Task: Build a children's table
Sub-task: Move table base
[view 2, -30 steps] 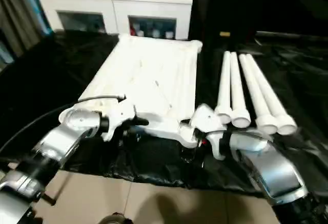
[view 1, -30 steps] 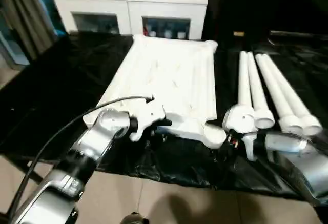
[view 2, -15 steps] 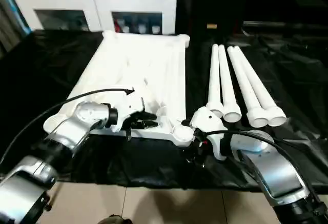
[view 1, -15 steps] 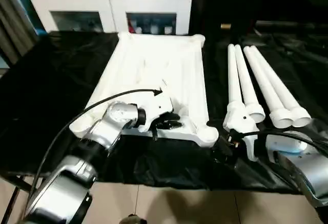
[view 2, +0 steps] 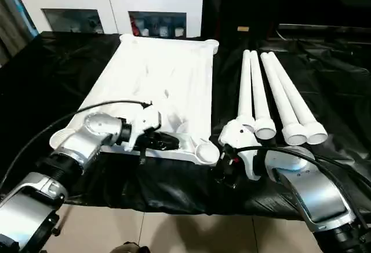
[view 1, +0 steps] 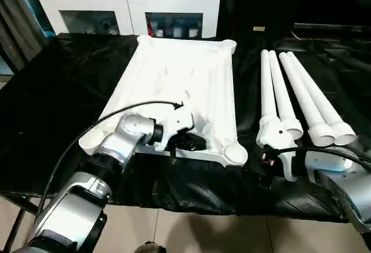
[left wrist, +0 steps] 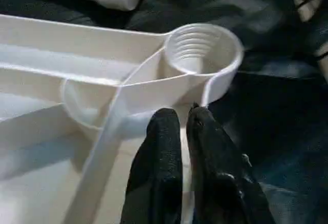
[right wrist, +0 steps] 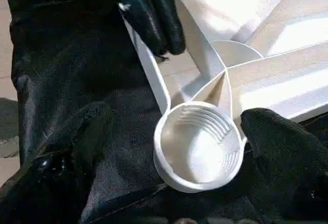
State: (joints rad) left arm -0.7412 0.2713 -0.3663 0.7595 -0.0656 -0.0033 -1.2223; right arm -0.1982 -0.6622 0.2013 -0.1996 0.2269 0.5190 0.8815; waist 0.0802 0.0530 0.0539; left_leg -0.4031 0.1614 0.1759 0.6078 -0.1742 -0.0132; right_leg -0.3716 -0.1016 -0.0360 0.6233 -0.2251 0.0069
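left gripper (left wrist: pixel 177 117) closed in the last second, now pinching near rim of tabletop (view 1: pixel 179 79) beside its corner socket (right wrist: pixel 199 149) | right gripper (right wrist: pixel 169 147) unchanged, spread wide either side of that socket | tabletop ribs-up on black table (view 1: pixel 52 96), four legs (view 1: pixel 295 99) loose to its right | my read: top anchored, another rim grip next

The ribbed rectangular plastic children's table top (view 1: pixel 185 85) is plain white, with fine ridges inside its round corner socket (right wrist: pixel 199 147). At 3 o'clock from it, four long cylindrical plastic legs (view 1: pixel 295 99) are white too. The wrinkled cover on the work tabletop (view 1: pixel 52 96) is glossy black. Gripper fingers (left wrist: pixel 164 147) are black, forearms (view 1: pixel 87 201) silver. At 12 o'clock, a glass-door cabinet (view 1: pixel 127 1) is white.
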